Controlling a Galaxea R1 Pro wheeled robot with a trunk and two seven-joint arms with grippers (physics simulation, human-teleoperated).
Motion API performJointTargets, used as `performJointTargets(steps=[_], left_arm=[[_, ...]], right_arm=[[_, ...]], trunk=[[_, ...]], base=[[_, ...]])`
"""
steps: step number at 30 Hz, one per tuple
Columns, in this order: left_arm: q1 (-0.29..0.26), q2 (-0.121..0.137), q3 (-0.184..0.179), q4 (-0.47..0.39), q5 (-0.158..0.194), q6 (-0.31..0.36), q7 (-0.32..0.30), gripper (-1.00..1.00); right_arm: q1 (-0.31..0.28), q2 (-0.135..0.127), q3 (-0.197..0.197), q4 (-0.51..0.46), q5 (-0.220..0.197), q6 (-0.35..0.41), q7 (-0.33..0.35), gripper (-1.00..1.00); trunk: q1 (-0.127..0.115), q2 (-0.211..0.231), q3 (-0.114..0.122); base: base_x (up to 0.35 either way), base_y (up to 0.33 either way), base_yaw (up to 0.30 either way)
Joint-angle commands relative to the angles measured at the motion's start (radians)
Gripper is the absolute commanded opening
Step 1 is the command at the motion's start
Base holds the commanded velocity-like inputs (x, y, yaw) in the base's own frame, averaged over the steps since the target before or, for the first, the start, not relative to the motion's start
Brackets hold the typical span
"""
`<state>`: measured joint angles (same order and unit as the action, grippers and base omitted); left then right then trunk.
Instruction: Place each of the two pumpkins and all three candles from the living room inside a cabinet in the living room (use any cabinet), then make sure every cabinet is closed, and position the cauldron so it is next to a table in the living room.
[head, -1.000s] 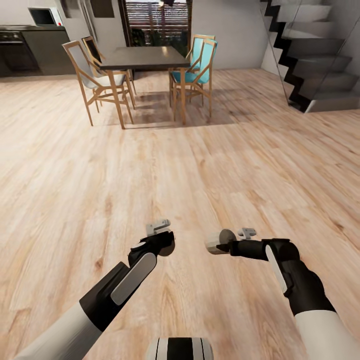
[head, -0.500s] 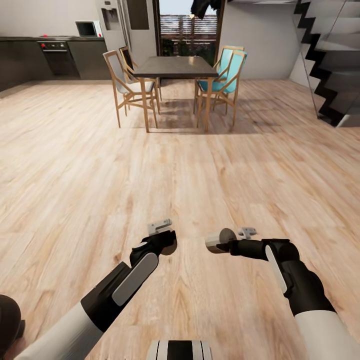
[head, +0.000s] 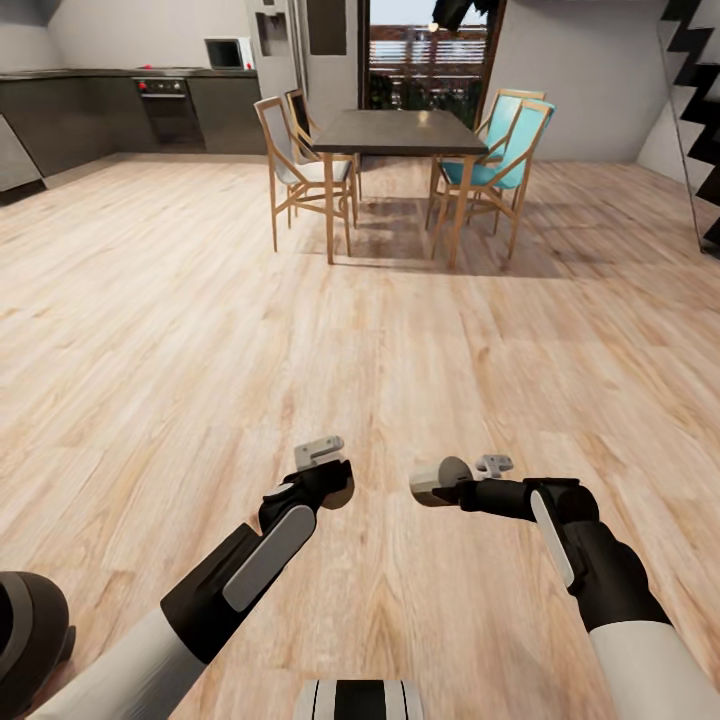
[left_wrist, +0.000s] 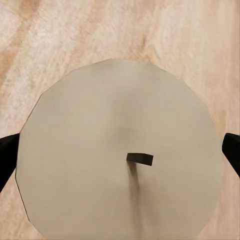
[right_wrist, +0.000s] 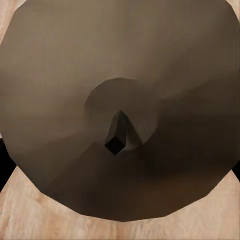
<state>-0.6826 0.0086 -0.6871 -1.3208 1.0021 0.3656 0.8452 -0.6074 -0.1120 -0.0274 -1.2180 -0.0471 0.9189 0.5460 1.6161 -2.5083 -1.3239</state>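
Each gripper carries one beige-grey candle over the wooden floor. In the head view my left gripper (head: 338, 490) is shut on a candle (head: 341, 493) that looks dark from this side. My right gripper (head: 436, 484) is shut on a second candle (head: 432, 480), whose shadowed round end faces right. The left wrist view looks onto its candle's flat pale top (left_wrist: 100, 150) with a short dark wick, dark fingertips (left_wrist: 6, 156) at either side. The right wrist view has its candle's shadowed top (right_wrist: 75, 100) close up. A black rounded body, apparently the cauldron (head: 28, 632), sits at the lower left corner.
A dark dining table (head: 400, 132) with several wooden chairs (head: 300, 175) stands far ahead. Dark kitchen units (head: 150, 105) line the back left wall. A staircase (head: 700, 60) rises at the far right. Open wooden floor (head: 400, 340) lies between me and the table.
The whole head view has swung left, so the table and stairs have shifted right and the black rounded body shows more at the lower left. Both arms keep their pose and candles.
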Motion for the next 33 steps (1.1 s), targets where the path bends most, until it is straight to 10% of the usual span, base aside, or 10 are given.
performJointTargets(steps=[1, 33], left_arm=[[0.0, 0.0, 0.0, 0.0, 0.0, 0.0, -0.001, -1.0], [0.0, -0.001, 0.0, 0.0, -0.002, -0.002, -0.001, -1.0]], right_arm=[[0.0, 0.0, 0.0, 0.0, 0.0, 0.0, 0.0, -1.0], [0.003, 0.0, 0.0, 0.0, 0.0, -0.007, 0.0, -1.0]], trunk=[[0.0, 0.0, 0.0], [0.0, 0.0, 0.0]], base=[[0.016, 0.0, 0.01], [-0.038, 0.0, 0.027]])
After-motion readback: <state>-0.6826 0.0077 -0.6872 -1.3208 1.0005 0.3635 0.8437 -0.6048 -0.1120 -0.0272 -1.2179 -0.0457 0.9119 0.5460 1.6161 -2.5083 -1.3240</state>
